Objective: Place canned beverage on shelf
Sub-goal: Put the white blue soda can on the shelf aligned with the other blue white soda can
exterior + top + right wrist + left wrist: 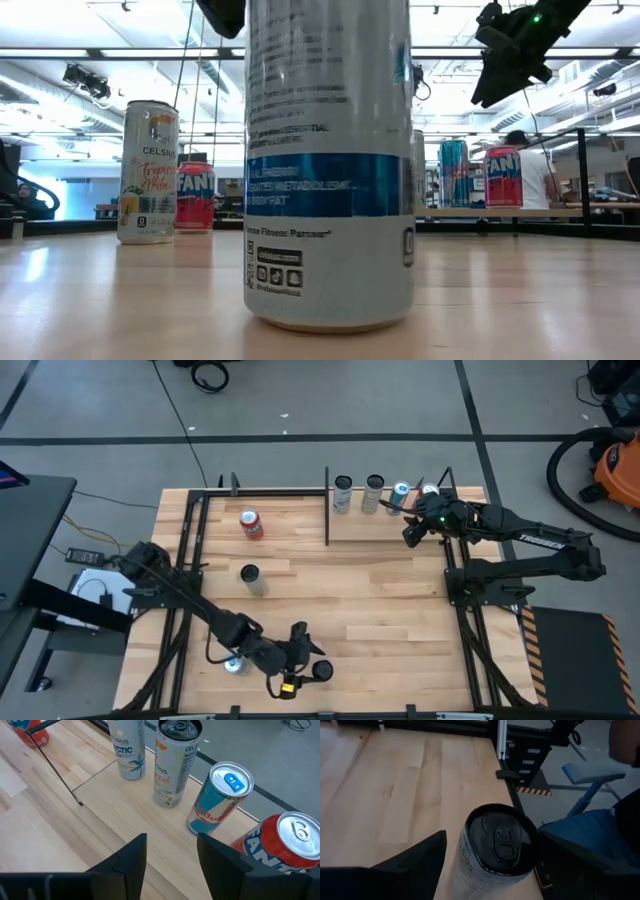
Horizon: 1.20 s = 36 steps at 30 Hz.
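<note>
My workplace a robotics lab, grey taped floor (pixel 330 400) around my planked table (pixel 380 600), cables (pixel 210 374) on the far floor, an orange shop vacuum (pixel 612 468) far right, long ceiling lights (pixel 120 52) over benches, a person (pixel 528 170) behind.

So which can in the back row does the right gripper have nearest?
The red Fanta can at the row's right end, beside the right gripper. The blue-and-silver Red Bull can stands next, the two pale Celsius cans farther left.
</note>
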Available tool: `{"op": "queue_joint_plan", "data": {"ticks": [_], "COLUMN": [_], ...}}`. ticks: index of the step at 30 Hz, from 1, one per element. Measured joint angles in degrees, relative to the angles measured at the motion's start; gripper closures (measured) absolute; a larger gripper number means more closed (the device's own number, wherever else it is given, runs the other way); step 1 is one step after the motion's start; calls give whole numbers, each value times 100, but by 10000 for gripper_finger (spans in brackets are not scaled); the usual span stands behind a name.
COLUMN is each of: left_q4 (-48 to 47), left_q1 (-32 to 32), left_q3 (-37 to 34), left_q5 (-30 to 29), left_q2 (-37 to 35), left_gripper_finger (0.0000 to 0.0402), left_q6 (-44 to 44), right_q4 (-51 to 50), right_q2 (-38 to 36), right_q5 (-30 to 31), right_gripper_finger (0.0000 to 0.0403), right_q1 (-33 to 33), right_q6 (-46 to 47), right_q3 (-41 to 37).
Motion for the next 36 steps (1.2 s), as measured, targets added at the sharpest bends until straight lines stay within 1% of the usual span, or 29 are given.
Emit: {"op": "queue_joint_plan", "data": {"ticks": [5,8,13,18,25,27,36], "left_q4": [-530,-571,-715,-1166,-1510,-1623,-1574], "left_q1": [0,42,177,355,517,519,556], "left_q3": [-5,-5,-12,-16,-16,-19,-27], "left_q5": [-8,-6,-3,-24,-25,-39,-31], "left_q2": [-213,-230,-340,-520,-702,-763,-938], "left_gripper_finger": [88,88,88,88,88,88,88], "left_q6": [-113,-30,192,204,209,233,307], "right_q4": [0,65,317,569,742,847,908], "right_q2": [0,0,0,-11,-52,-55,-55], "right_q5": [0,0,-8,-2,-4,-115,-282], "right_gripper_finger": [220,220,220,220,220,220,220], "right_q1": [0,0,0,0,0,-2,11], "right_q6": [-12,-15,-20,-22,-177,-213,-319], "right_q3": [0,-58,-449,-801,-826,-824,-826]}}
